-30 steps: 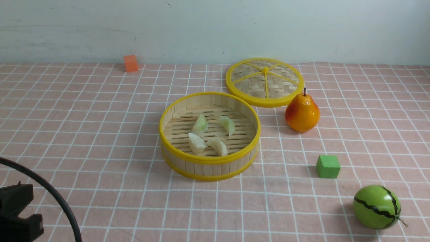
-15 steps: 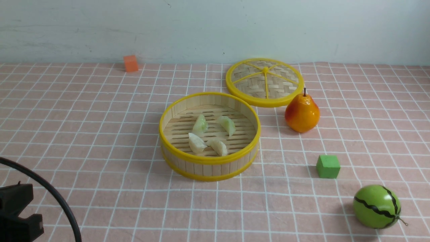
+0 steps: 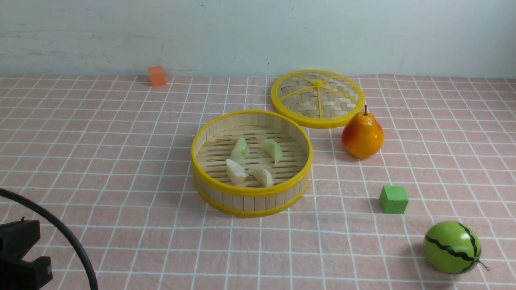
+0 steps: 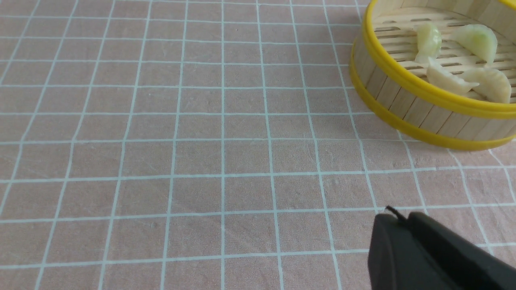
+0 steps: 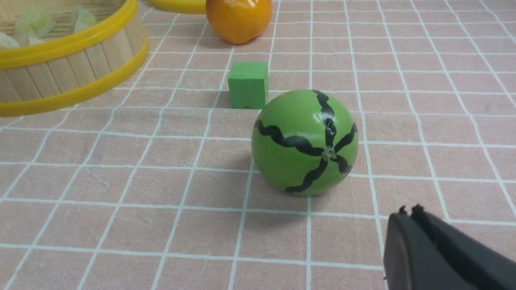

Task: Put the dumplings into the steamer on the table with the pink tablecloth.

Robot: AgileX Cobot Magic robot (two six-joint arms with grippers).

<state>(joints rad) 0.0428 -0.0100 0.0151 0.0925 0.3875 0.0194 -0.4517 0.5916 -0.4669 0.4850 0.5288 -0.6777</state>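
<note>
Apparently no object moved this past second: four dumplings sit in steamer; both arms' fingers clenched, empty; task done

Robot test setup: toy watermelon, foam blocks, bare wall.

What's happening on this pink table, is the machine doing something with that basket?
Right now nothing is being handled. All four dumplings lie inside the steamer, which stands open on the pink tablecloth, its lid lying flat behind it. The left gripper and right gripper are both shut, empty and drawn back, the right one near a toy watermelon. The loading job looks done.
</note>
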